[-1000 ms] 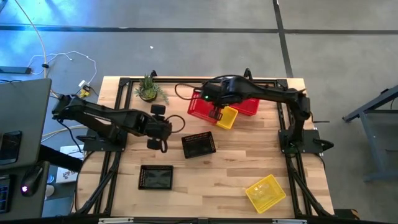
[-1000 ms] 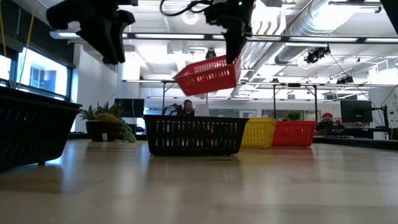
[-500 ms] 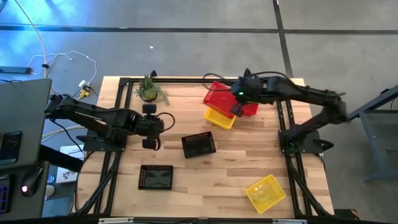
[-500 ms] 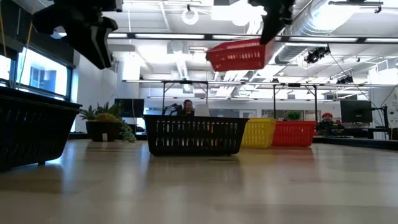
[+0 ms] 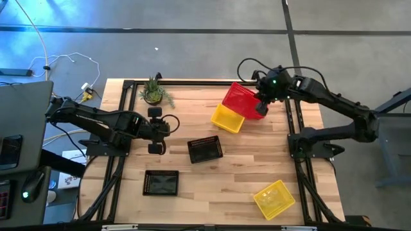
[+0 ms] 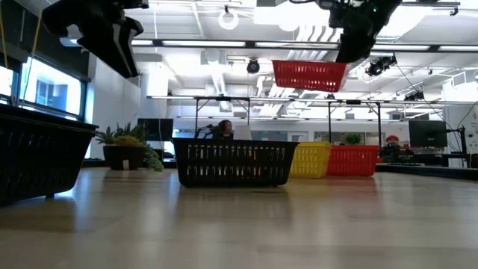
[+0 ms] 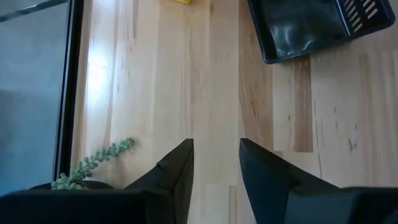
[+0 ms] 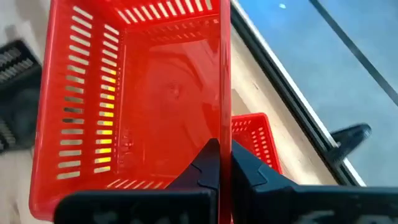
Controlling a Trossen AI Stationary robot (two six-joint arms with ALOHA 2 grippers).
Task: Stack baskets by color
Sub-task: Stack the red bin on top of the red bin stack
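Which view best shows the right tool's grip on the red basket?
Right wrist view: the right tool pinches the lifted red basket wall. High view shows it partly hidden; low view shows it airborne; left wrist view misses it.

Potted plant (image 5: 154,92) at the table's (image 5: 237,167) far-left corner.
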